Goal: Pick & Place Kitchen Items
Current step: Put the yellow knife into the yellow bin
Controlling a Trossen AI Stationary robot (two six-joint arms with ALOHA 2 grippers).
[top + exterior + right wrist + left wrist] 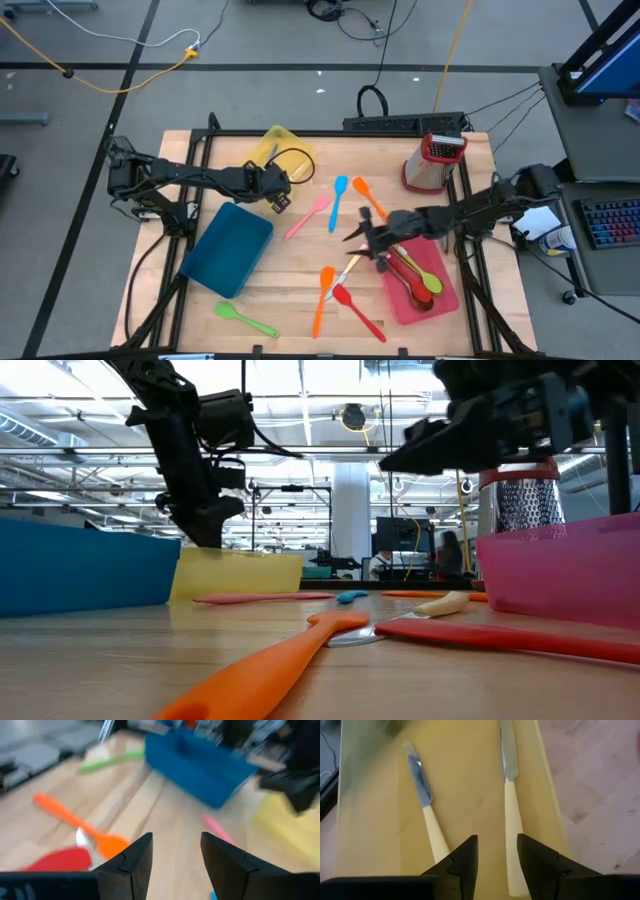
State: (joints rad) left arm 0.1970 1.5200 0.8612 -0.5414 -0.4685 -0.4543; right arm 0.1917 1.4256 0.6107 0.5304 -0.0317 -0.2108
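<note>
The wooden table (300,290) carries three flat trays. The blue tray (228,248) lies at the left, with nothing seen inside it. The red tray (420,285) at the right holds a few utensils, among them a green spoon (428,280) and a red one; the rest of that heap is hard to sort out. The yellow tray (272,147) at the back is partly covered by the left arm; in the left wrist view it holds two cream-handled knives (512,815) lying side by side, apart from each other.

A red-topped box grater (432,162) stands upright at the back right, clear of both arms.

The left gripper (496,857) hangs over the yellow tray, fingers parted and empty, one knife handle running beneath each finger. The right gripper (175,855) hovers beside the red tray's far-left corner, released, holding nothing.

Loose on the wood between the trays: a pink spatula (308,216), a blue spoon (338,200), an orange spoon (368,197), an orange spatula (322,298), a red spatula (357,310), and a green spatula (243,318) near the front edge. A metal knife (345,272) with a cream handle lies partly under the right gripper.
</note>
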